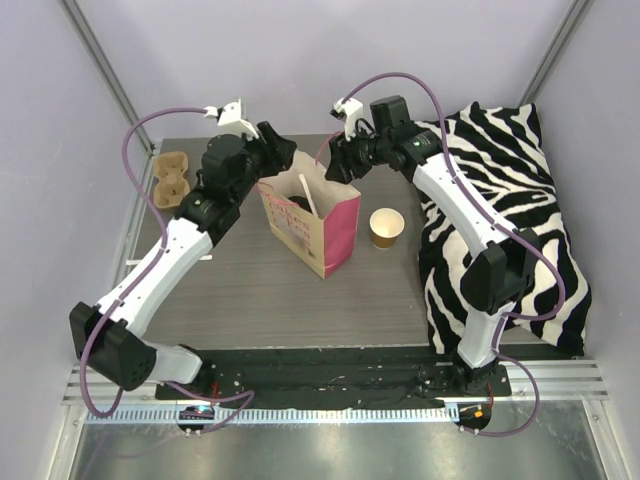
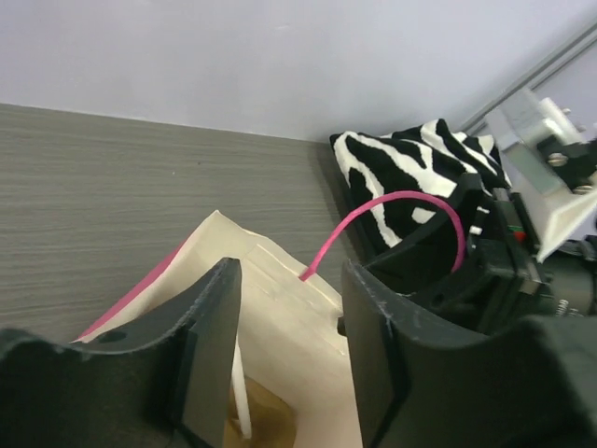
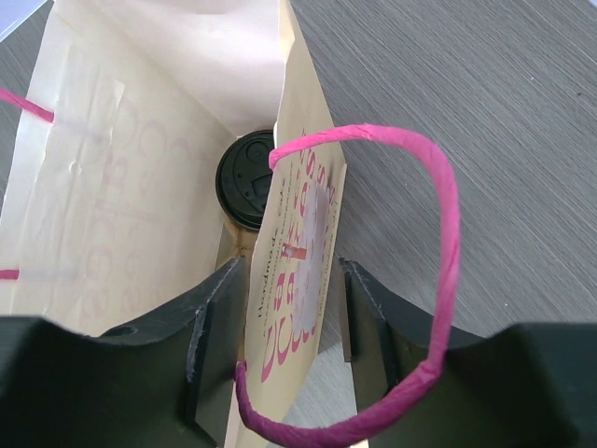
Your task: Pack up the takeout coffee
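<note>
A pink and cream paper bag [image 1: 312, 228] stands open at mid table. A coffee cup with a black lid [image 3: 247, 177] sits at the bottom of it. A second paper cup [image 1: 387, 228], open and lidless, stands on the table just right of the bag. My left gripper [image 1: 277, 160] hovers open over the bag's far left rim, with the cream inner wall [image 2: 280, 308] showing between its fingers. My right gripper [image 1: 340, 168] is open astride the bag's right wall [image 3: 298, 243], a gap on each side. The pink handle [image 3: 443, 271] loops past its right finger.
A brown cardboard cup carrier [image 1: 172, 181] lies at the table's far left. A zebra-striped cushion [image 1: 500, 200] covers the right side. Grey walls close in behind and on both sides.
</note>
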Controlling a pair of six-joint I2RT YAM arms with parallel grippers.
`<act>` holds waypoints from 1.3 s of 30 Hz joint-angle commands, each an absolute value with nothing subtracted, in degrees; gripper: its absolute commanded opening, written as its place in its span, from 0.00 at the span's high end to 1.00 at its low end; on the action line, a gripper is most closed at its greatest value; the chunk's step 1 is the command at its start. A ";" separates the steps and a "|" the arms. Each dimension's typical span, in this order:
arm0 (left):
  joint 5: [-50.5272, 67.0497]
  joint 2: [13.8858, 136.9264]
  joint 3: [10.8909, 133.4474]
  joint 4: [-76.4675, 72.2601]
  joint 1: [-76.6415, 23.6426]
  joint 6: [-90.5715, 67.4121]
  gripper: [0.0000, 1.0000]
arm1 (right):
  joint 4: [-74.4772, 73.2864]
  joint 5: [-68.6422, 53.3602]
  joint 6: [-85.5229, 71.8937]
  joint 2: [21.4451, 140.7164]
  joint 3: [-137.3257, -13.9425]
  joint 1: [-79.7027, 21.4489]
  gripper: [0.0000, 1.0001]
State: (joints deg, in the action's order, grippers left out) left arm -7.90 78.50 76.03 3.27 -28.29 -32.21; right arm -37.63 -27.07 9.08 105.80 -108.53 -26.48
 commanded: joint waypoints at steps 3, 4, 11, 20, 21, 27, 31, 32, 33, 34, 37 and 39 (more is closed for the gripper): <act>-9.40 72.16 76.72 3.34 -28.48 -25.77 0.40 | -35.42 -29.17 9.49 105.56 -108.11 -26.37 0.55; -9.75 71.90 77.08 3.69 -28.56 -24.62 0.38 | -35.59 -30.22 10.19 105.56 -108.02 -26.28 0.56; -9.85 74.26 87.43 21.06 -27.86 -16.97 0.00 | -38.67 -36.91 13.62 105.64 -108.19 -26.37 0.68; -1.76 80.85 98.85 38.48 -17.07 -19.25 0.00 | -42.45 -38.85 14.68 106.08 -110.65 -26.28 0.70; -0.19 81.56 99.83 40.06 -16.18 -19.16 0.00 | -42.71 -38.76 14.33 106.00 -111.00 -26.37 0.66; 6.42 86.83 107.22 52.36 -10.11 -12.14 0.00 | -43.07 -37.97 12.22 104.95 -113.38 -26.19 0.43; 8.87 89.47 110.91 58.43 -5.72 -9.32 0.00 | -43.07 -37.09 10.29 103.10 -113.64 -26.28 0.27; 9.66 90.43 111.70 59.14 -3.80 -9.14 0.00 | -42.89 -37.00 9.85 102.66 -113.64 -26.11 0.25; 10.54 91.22 112.49 60.98 -3.00 -8.62 0.00 | -42.89 -36.91 9.41 101.70 -113.64 -26.02 0.21; 11.07 91.75 114.33 61.69 -2.29 -8.09 0.00 | -42.80 -36.91 8.45 101.17 -113.64 -25.93 0.20; 14.14 94.30 117.58 64.86 1.39 -6.42 0.00 | -42.72 -36.39 5.81 99.06 -113.64 -25.31 0.17; 15.91 96.05 119.08 67.31 2.19 -5.80 0.00 | -42.45 -35.69 4.23 97.92 -113.56 -24.35 0.16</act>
State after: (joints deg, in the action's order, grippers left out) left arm 10.22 93.95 114.45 60.77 -0.25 -9.23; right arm -43.92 -36.64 8.82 104.60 -111.33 -25.89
